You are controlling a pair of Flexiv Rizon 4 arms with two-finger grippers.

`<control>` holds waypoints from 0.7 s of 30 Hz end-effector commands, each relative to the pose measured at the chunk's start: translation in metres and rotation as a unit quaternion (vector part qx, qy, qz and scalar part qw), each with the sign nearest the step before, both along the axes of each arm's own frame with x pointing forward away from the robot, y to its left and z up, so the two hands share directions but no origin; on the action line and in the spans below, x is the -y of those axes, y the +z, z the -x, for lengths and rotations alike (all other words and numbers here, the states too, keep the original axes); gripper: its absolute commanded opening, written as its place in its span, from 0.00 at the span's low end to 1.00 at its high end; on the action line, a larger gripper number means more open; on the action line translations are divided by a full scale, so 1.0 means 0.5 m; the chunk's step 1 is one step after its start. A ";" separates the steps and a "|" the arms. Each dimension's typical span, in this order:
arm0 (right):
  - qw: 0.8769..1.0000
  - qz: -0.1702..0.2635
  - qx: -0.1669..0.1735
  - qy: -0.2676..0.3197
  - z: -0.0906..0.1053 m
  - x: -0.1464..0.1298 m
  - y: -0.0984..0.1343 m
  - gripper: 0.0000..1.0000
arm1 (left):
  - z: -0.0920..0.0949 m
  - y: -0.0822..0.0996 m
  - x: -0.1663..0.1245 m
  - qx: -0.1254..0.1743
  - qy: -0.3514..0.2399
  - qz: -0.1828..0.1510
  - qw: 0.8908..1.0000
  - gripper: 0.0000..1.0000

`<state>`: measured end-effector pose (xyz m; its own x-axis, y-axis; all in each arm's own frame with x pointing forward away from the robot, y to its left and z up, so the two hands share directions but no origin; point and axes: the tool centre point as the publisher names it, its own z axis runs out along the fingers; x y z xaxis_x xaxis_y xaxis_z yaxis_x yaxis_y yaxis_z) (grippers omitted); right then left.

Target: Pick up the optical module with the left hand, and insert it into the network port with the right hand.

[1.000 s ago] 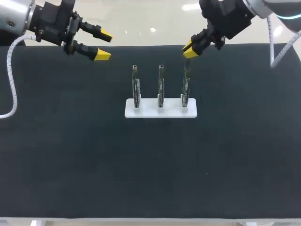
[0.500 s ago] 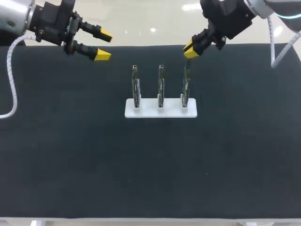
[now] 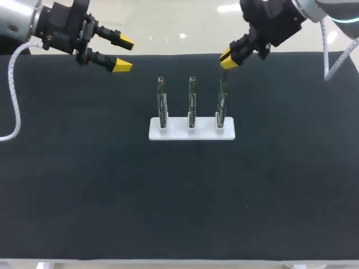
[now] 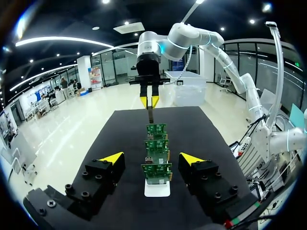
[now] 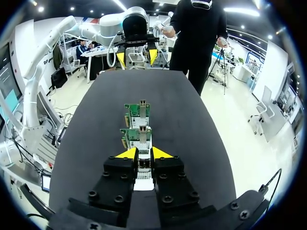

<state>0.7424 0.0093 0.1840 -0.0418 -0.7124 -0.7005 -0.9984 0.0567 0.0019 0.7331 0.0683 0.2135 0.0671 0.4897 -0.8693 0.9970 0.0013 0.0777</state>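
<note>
Right claw (image 3: 227, 59) stays still, now just above the rightmost upright board (image 3: 222, 103); grip unclear. Left claw (image 3: 124, 53) spread, empty, well far-left of row. Right arm nearer.

Silver-white left arm (image 3: 14, 19) and right arm (image 3: 331, 8). Matt black, blocky left gripper (image 3: 124, 53) and right gripper (image 3: 227, 58), both with bright yellow wedge tips and black socket screws (image 5: 91, 194). White left cable (image 3: 15, 95) at nine o'clock, white right cable (image 3: 323, 53) at two.
</note>
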 end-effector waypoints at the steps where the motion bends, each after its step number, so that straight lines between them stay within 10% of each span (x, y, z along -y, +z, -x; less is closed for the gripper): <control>1: 1.000 -0.002 0.003 0.000 -0.005 -0.005 -0.006 0.00 | 0.001 -0.001 0.002 0.001 0.001 -0.001 1.000 1.00; 20: 1.000 -0.006 -0.003 0.000 -0.005 -0.008 -0.007 0.02 | 0.001 -0.001 0.002 0.001 0.001 -0.001 1.000 1.00; 21: 1.000 -0.008 -0.006 0.000 -0.005 -0.009 -0.006 0.47 | 0.001 -0.001 0.002 0.001 0.001 -0.001 1.000 1.00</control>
